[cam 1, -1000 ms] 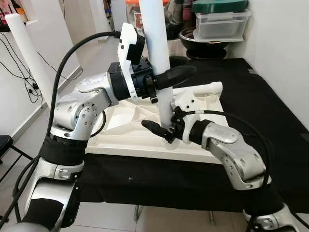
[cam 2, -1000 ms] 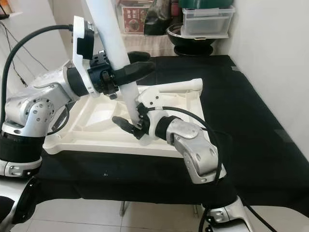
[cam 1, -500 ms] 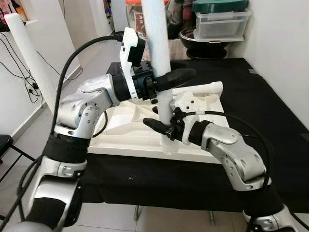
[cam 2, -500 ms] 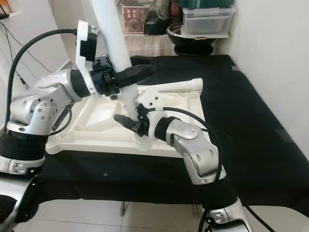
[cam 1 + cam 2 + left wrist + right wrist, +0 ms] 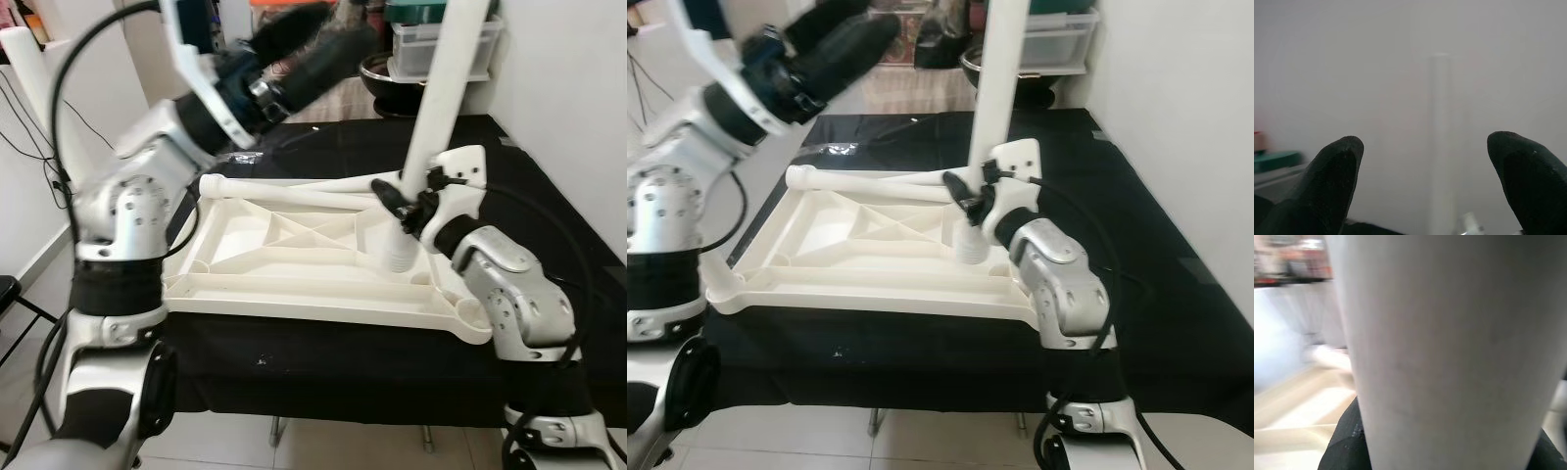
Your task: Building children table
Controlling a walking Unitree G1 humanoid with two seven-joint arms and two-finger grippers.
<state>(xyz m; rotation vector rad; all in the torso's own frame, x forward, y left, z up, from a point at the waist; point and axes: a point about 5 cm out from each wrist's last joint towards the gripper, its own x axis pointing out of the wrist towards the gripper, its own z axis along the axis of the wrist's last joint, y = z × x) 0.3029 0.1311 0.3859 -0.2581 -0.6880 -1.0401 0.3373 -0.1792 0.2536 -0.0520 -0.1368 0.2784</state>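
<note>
The right claw [image 5: 404, 208] is clamping the upright leg [image 5: 438, 98] near its foot, above the tabletop [image 5: 294, 264]; the left claw [image 5: 304, 54] is hovering apart, fingers spread.

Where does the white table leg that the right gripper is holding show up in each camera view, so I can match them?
Left eye view: white table leg stands right of centre, foot above the tabletop.
Right eye view: centre, running off the top edge.
Left wrist view: a faint pale post; cannot tell if it is this leg.
Right wrist view: close up, across most of the picture.
Shared landmark: the upturned white tabletop.
</note>
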